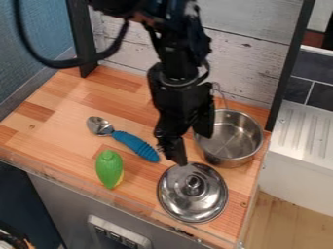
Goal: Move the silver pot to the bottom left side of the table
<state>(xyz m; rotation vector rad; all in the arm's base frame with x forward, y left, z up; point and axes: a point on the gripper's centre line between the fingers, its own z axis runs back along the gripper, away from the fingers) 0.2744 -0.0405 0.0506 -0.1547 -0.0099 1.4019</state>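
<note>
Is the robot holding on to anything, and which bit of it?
It doesn't look like it's holding anything: the gripper has its fingers spread apart, close to the silver pot.

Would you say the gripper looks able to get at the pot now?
Likely yes: the gripper hangs close by the pot, and the lid lies beside it, leaving its top uncovered.

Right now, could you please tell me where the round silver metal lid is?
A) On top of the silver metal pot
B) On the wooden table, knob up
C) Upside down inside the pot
B: the lid lies on the tabletop, its knob upward, and the pot stands uncovered.
</note>
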